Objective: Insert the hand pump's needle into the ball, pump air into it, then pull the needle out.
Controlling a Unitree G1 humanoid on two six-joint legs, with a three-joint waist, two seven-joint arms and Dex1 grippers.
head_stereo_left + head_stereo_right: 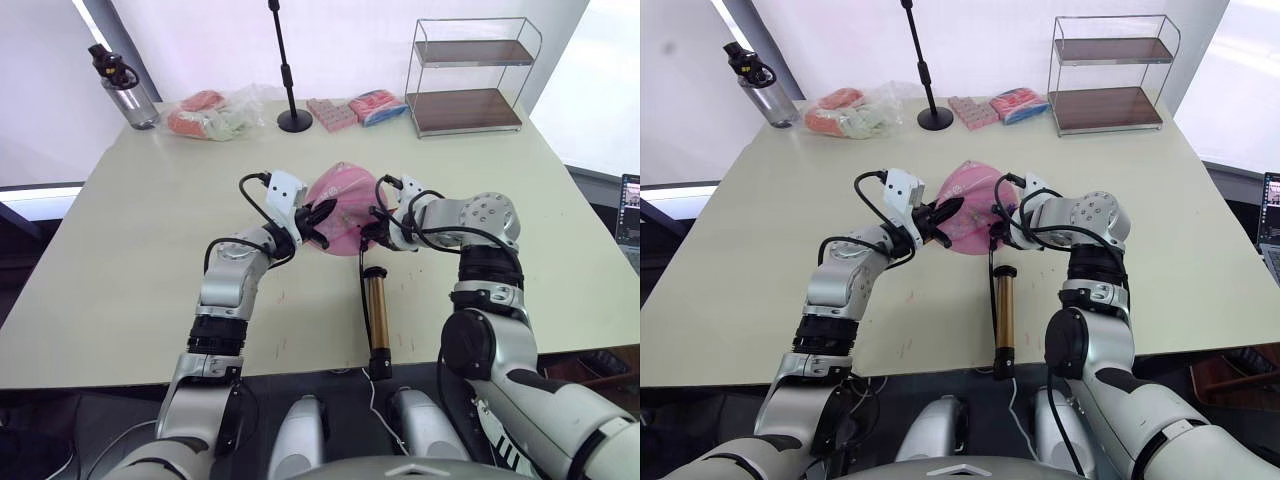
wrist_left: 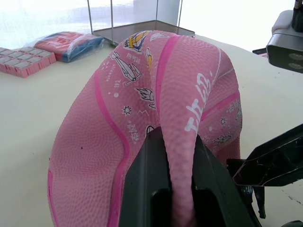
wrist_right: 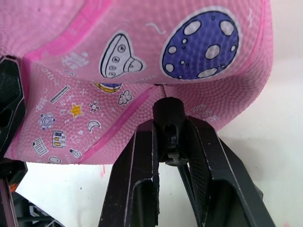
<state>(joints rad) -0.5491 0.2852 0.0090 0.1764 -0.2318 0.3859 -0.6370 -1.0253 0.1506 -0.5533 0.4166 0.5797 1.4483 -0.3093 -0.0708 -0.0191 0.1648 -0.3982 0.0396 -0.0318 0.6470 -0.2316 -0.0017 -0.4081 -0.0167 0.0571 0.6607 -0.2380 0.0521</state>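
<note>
While the table carries plenty of clutter along its far edge, our work sits at its middle, where the ball is held up between both arms, still limp and folded in on itself. We judge this to be the insertion step: nothing here suggests that any air has gone in yet. Our left gripper pinches a raised fold of the ball's pink skin between its fingers, steadying it. The hand pump lies on the table just below the ball, pointing toward the near edge, its T-handle end untouched (so pumping has not started). Our right gripper has its fingers closed on the black fitting of the needle, whose tip meets the ball at a crease; we cannot tell whether the pin is seated in the valve or only resting against the rubber. Next, we think, the right arm must press straight along the needle's line while the left holds firm, since a slanted push could bend the pin.
</note>
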